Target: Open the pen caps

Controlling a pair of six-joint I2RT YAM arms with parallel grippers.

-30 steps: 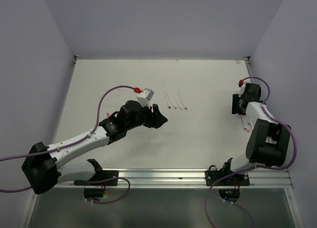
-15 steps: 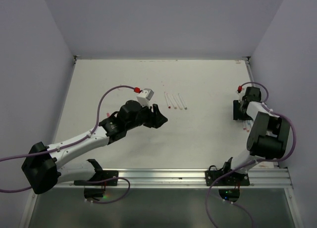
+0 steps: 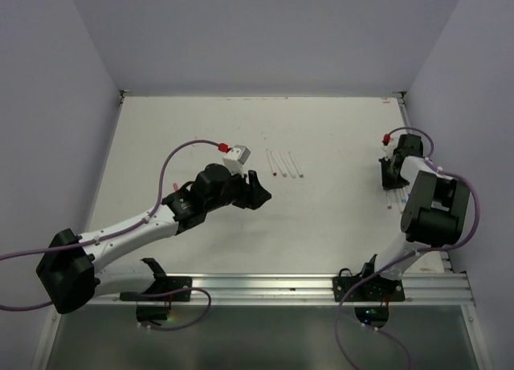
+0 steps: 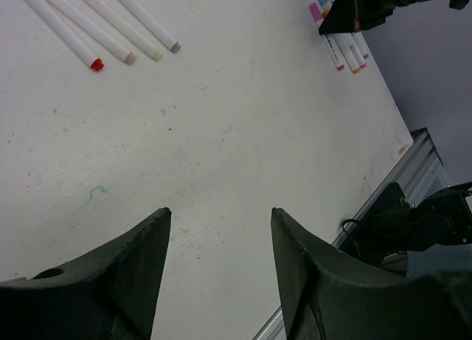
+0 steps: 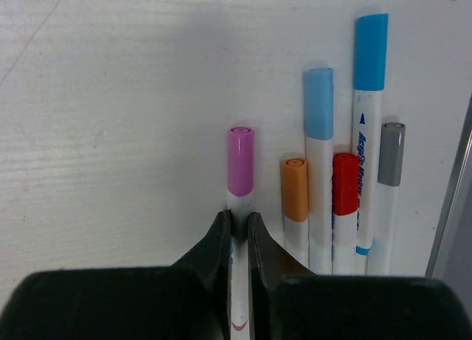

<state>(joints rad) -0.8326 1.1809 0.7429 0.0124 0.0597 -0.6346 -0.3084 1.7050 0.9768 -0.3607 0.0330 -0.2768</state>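
Note:
A row of capped pens lies by the table's right edge. In the right wrist view their pen caps are pink (image 5: 240, 161), orange (image 5: 295, 189), light blue (image 5: 318, 104), red (image 5: 344, 183), blue (image 5: 370, 51) and grey (image 5: 391, 153). My right gripper (image 5: 238, 216) (image 3: 391, 177) is shut on the white barrel of the pink-capped pen (image 5: 240, 281), just below its cap. Several uncapped pens (image 4: 96, 19) (image 3: 285, 164) lie side by side at mid-table. My left gripper (image 4: 220, 214) (image 3: 259, 189) hovers open and holds nothing, just near of them.
A metal rail (image 3: 321, 286) runs along the near table edge. The table's right edge (image 5: 451, 207) lies close beside the grey-capped pen. Purple cables (image 3: 173, 157) loop over both arms. Walls enclose the table on three sides.
The right gripper has closed onto the pink-capped pen's barrel, and its wrist has lowered toward the table. The left arm has not moved.

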